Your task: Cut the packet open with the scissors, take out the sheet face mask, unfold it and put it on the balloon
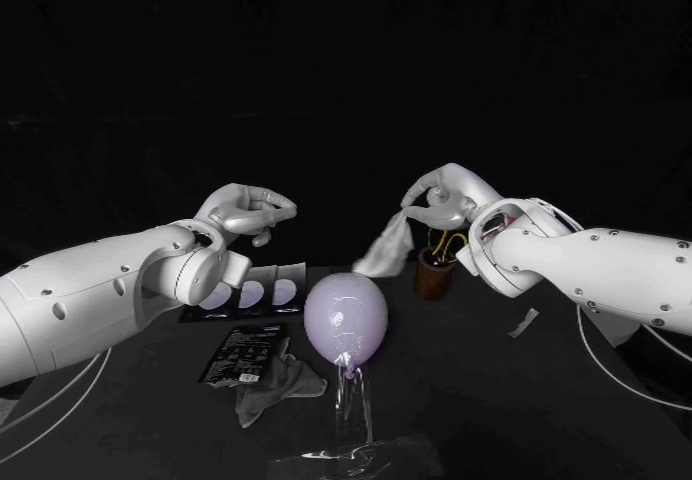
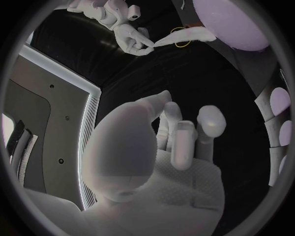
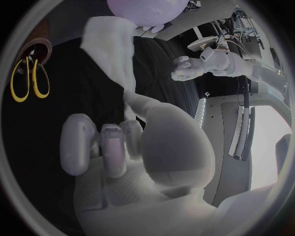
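My right hand (image 1: 444,200) is raised behind the balloon and pinches the top of the white sheet face mask (image 1: 385,246), which hangs down folded and limp. The right wrist view has the mask (image 3: 113,49) rising from my fingers (image 3: 110,145) toward the balloon (image 3: 147,10). The pale lilac balloon (image 1: 346,318) stands on a clear stand (image 1: 349,430) at the table's middle. The black packet (image 1: 242,353) lies flat left of the balloon. Yellow-handled scissors (image 1: 447,243) stand in a brown cup (image 1: 434,276). My left hand (image 1: 248,212) hovers at the left, fingers curled in on nothing.
Three dark packets with pale ovals lie behind the black packet. A crumpled grey piece (image 1: 281,385) sits beside the packet. A thin cut-off strip (image 1: 524,322) lies on the table to the right of the cup.
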Robot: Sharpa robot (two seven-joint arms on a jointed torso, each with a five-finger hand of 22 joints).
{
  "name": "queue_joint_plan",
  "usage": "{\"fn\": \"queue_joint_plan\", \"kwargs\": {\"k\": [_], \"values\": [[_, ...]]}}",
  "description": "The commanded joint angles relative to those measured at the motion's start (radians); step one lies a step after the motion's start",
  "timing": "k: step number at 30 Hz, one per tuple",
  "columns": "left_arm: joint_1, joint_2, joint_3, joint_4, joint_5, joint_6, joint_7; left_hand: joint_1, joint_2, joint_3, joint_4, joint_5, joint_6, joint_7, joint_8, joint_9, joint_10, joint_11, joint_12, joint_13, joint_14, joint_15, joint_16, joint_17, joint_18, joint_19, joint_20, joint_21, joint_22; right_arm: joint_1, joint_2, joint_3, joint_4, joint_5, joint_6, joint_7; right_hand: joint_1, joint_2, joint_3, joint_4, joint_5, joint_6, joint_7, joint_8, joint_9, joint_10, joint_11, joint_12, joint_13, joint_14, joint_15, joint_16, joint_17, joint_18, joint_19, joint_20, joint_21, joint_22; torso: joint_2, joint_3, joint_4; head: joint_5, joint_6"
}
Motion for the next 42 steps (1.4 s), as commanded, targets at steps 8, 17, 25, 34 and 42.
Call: {"fn": "queue_joint_plan", "kwargs": {"k": [8,17,25,34,42], "values": [[0.005,0.016,0.002,-0.02,0.145,-0.013,0.007,-0.006,0.008,0.008,0.0,0.003,-0.005,0.003,0.007,0.063,0.009,-0.001,0.003,0.001,0.014,-0.008,0.005,0.039,-0.011,0.007,-0.002,0.007,0.002,0.003,0.017,0.001,-0.027,-0.008,-0.008,0.012,0.008,0.0,0.006,0.002,0.003,0.005,0.0,0.003,0.002,0.031,0.003,0.003,0.153,0.104,-0.005,0.004,0.263,0.007,0.008,0.0,0.002,0.196,0.0,-0.0011,0.0005,0.001,0.01],[0.006,0.028,0.001,-0.019,0.112,0.008,0.007,-0.022,0.007,0.013,0.004,0.003,-0.013,0.005,0.01,0.066,-0.013,0.001,-0.018,-0.035,0.008,-0.007,0.002,0.025,-0.009,0.0,-0.001,0.004,-0.003,0.003,0.023,0.001,-0.025,-0.011,-0.012,0.014,0.008,0.0,0.006,0.002,0.003,0.005,0.0,0.003,0.002,0.031,0.003,0.003,0.153,0.104,-0.005,0.004,0.263,0.007,0.008,0.0,0.002,0.196,0.0,-0.0008,0.0013,-0.01,0.014],[0.004,0.061,-0.004,-0.033,-0.022,0.06,0.027,-0.092,-0.059,-0.008,0.036,0.002,-0.186,0.068,-0.053,0.041,-0.248,0.085,-0.361,-0.291,-0.507,0.068,-0.352,-0.692,0.036,-0.394,0.049,-0.333,-0.372,0.013,0.031,0.004,-0.009,-0.017,-0.023,0.025,0.008,0.0,0.006,0.002,0.003,0.005,0.0,0.003,0.002,0.031,0.003,0.003,0.153,0.104,-0.005,0.004,0.263,0.007,0.008,0.0,0.002,0.196,0.001,-0.0007,0.0009,-0.01,0.017],[-0.004,0.117,-0.016,-0.085,-0.09,0.083,0.051,-0.085,-0.074,-0.081,0.041,0.002,-0.203,0.084,-0.049,0.015,-0.232,0.105,-0.541,-0.432,-0.562,0.097,-0.461,-0.773,0.056,-0.396,0.102,-0.482,-0.478,0.043,0.041,0.01,0.006,-0.034,-0.028,0.029,0.008,-0.002,0.008,0.0,0.003,0.004,0.001,0.004,0.003,0.031,0.003,0.003,0.153,0.104,-0.005,0.004,0.263,0.006,0.009,0.0,0.005,0.196,-0.001,-0.002,0.0012,-0.024,0.024],[-0.02,0.149,-0.024,-0.113,-0.129,0.111,0.066,-0.063,-0.065,-0.105,0.038,0.003,-0.19,0.081,-0.061,-0.016,-0.213,0.112,-0.628,-0.504,-0.584,0.104,-0.499,-0.809,0.057,-0.386,0.113,-0.543,-0.522,0.06,0.04,0.016,0.023,-0.039,-0.032,0.032,0.009,-0.002,0.009,0.0,0.003,0.004,0.001,0.005,0.003,0.031,0.003,0.003,0.153,0.104,-0.005,0.004,0.263,0.006,0.01,0.0,0.006,0.197,-0.001,0.0,0.0013,-0.017,0.032]]}}
